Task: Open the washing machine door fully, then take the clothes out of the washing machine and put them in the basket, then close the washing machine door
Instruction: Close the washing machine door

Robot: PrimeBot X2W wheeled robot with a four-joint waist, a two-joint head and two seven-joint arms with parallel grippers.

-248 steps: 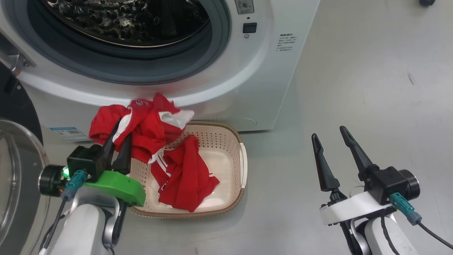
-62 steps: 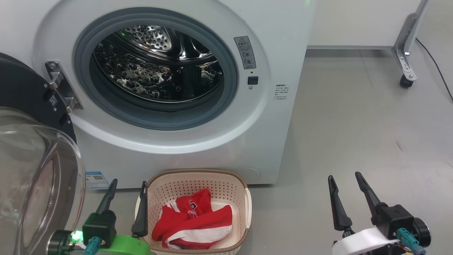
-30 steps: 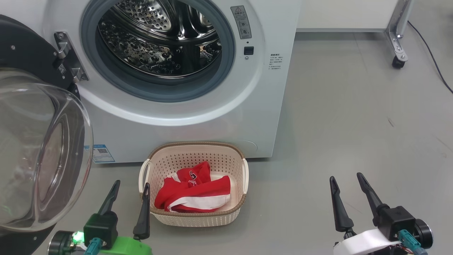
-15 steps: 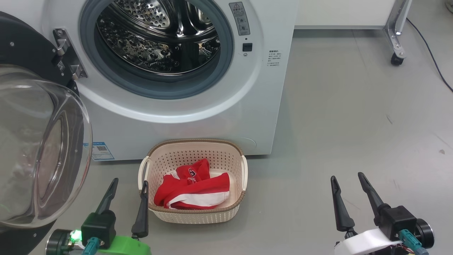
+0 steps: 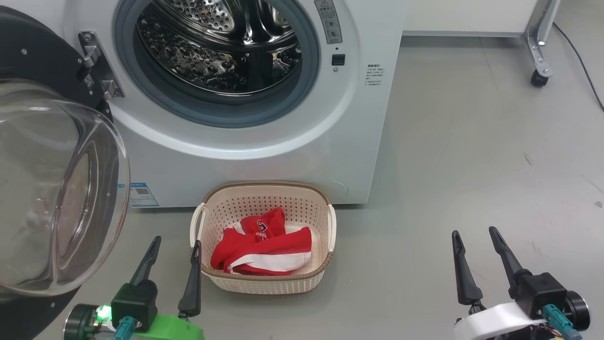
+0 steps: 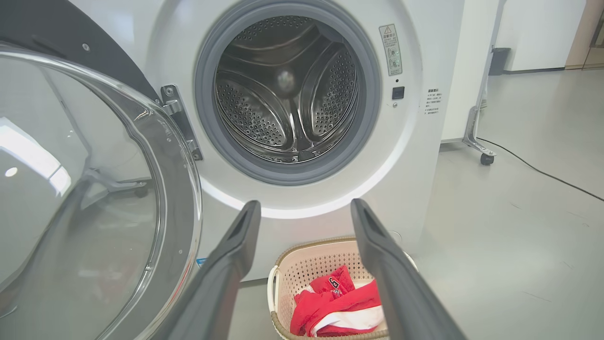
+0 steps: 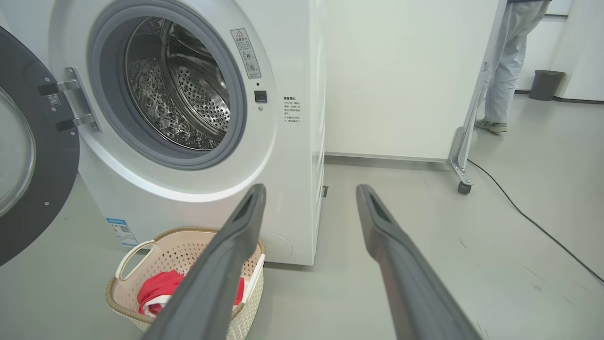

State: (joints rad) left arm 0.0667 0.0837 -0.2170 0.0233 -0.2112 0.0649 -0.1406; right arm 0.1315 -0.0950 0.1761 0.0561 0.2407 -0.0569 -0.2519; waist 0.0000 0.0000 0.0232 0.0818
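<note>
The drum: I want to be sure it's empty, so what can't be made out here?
- Drum top: cut off by the head view's upper edge.
- Drum floor, front: behind the gasket, left wrist view.
- Clothes: partly behind the basket rim, right wrist view; garment count unclear.

Glossy white washing machine (image 5: pixel 283 170) ahead of the left gripper (image 5: pixel 177 241), shiny perforated steel drum (image 5: pixel 222 52), matt grey rubber gasket (image 5: pixel 236 115), clear glass door (image 5: pixel 47 189) rimmed glossy black, cream plastic basket (image 5: pixel 264 283) beside that gripper, red cloth clothes (image 5: pixel 264 241)
</note>
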